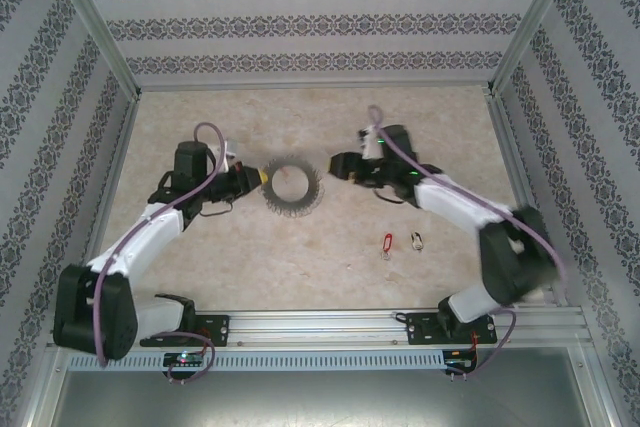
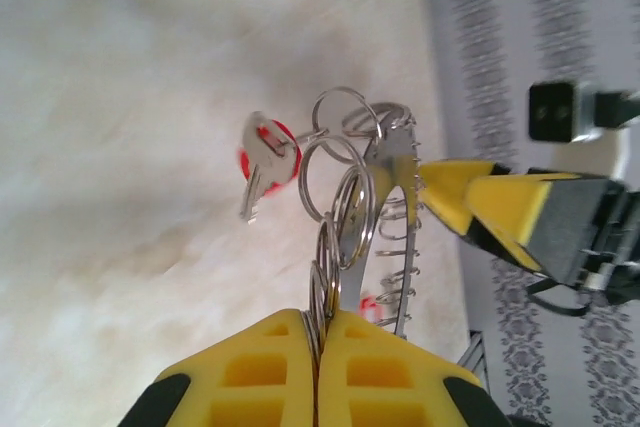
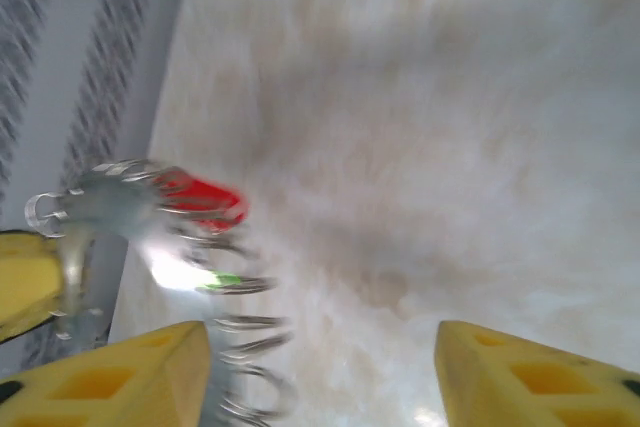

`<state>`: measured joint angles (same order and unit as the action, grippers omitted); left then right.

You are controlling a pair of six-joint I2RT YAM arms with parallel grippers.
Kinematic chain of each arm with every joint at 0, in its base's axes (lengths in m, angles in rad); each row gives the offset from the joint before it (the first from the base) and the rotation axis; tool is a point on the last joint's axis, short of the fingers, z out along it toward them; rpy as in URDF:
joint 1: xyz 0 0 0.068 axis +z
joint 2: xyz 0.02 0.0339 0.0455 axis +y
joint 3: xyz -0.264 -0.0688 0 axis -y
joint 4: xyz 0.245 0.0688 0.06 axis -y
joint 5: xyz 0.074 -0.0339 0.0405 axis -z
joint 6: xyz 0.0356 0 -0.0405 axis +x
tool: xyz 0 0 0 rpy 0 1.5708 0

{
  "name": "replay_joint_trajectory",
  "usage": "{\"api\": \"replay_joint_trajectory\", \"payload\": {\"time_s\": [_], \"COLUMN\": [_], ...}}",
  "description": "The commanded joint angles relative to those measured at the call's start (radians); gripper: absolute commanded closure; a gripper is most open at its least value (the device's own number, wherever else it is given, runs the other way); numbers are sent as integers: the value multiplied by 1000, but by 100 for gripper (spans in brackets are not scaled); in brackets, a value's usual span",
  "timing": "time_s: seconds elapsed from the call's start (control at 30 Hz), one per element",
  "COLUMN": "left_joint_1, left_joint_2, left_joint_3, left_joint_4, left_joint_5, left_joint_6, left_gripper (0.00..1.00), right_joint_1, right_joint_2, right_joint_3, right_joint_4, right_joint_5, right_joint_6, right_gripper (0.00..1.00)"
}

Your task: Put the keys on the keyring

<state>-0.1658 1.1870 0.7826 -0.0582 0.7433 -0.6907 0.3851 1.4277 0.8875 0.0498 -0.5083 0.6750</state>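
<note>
The keyring (image 1: 292,185), a silvery ring fringed with wire loops, stands in mid-table between the two grippers. My left gripper (image 1: 258,178) is shut on its left edge; in the left wrist view the yellow fingers (image 2: 270,372) pinch a few of its wire loops (image 2: 330,247). A red-headed key (image 2: 264,161) hangs from one loop. My right gripper (image 1: 337,167) is open just right of the ring. Its fingers (image 3: 120,372) stand wide apart with nothing between them, the blurred keyring (image 3: 120,209) and red key (image 3: 203,203) at the left. Two loose keys lie on the table, one red (image 1: 386,245) and one silvery (image 1: 416,240).
Patterned walls enclose the table on three sides, with a metal rail (image 1: 330,327) along the near edge where the arm bases sit. My right gripper's yellow fingers (image 2: 480,197) show beyond the ring in the left wrist view.
</note>
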Motion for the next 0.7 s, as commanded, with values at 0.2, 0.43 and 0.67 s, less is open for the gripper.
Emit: {"api": "replay_joint_trajectory", "payload": {"time_s": [0.2, 0.43, 0.67], "left_joint_1": [-141, -198, -206], "left_joint_2": [70, 83, 63], "left_joint_3": [301, 373, 364], "left_joint_4": [-186, 11, 153], "left_joint_5": [-197, -65, -7], "left_joint_6": [161, 143, 131], "left_gripper": [100, 100, 100], "right_joint_1": [-85, -29, -12], "right_joint_2": [-353, -566, -747], "right_joint_3": [-174, -297, -422], "right_joint_4": [-14, 88, 165], "right_joint_5": [235, 338, 297], "right_joint_6": [-97, -210, -463], "right_gripper": [40, 31, 47]}}
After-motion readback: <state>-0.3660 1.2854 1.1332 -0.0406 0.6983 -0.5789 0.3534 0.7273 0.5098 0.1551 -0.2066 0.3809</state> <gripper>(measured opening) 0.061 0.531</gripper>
